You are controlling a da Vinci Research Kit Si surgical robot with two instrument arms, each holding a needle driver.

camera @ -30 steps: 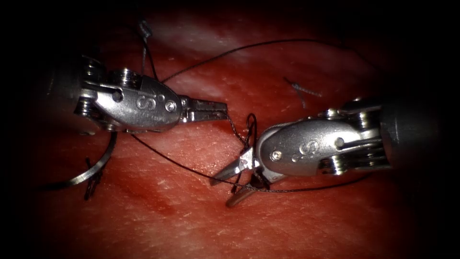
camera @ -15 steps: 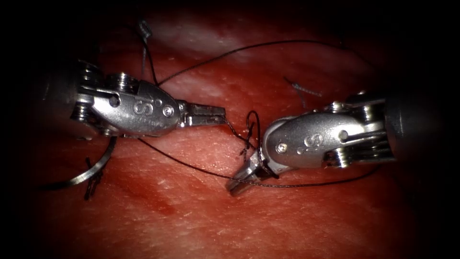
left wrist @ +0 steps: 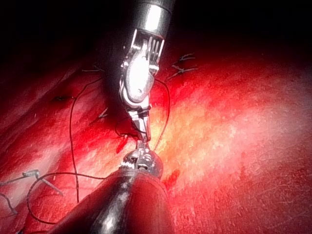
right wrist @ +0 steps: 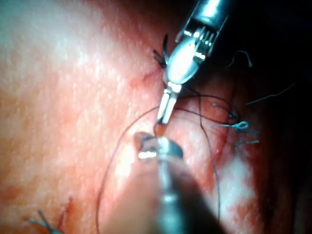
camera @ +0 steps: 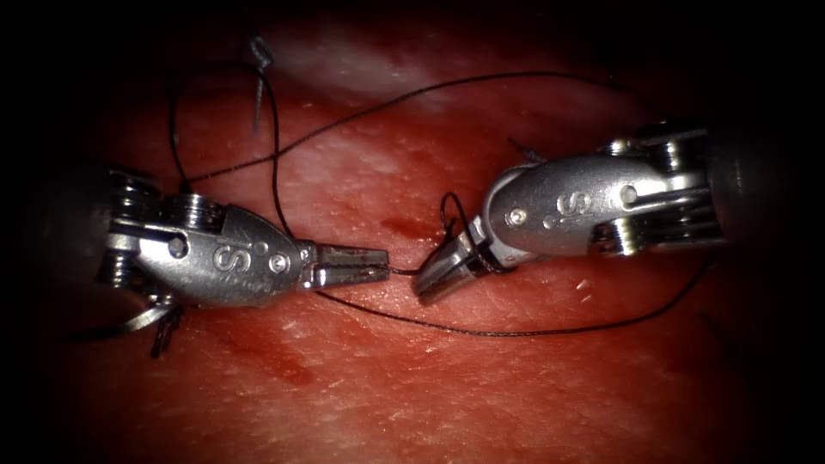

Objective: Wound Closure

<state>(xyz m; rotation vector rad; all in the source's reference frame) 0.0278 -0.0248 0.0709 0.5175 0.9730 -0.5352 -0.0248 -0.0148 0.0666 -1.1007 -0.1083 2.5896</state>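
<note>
tissue (camera: 481, 387), thread (camera: 516, 332), needle (camera: 142, 320)

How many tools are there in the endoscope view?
2: left tool, picture's left, jaws shut on the thread; right tool, picture's right, shut on the same thread. The needle lies on the tissue under the left tool, unheld.

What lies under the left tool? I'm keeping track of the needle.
The needle lies on the tissue, its curve running under the left tool, which hides the rest. That tool's jaws hold thread.

Barely any gap between the two tools, thread (camera: 404, 100) looping all around them; bare tissue (camera: 481, 395) below looks open.
</note>
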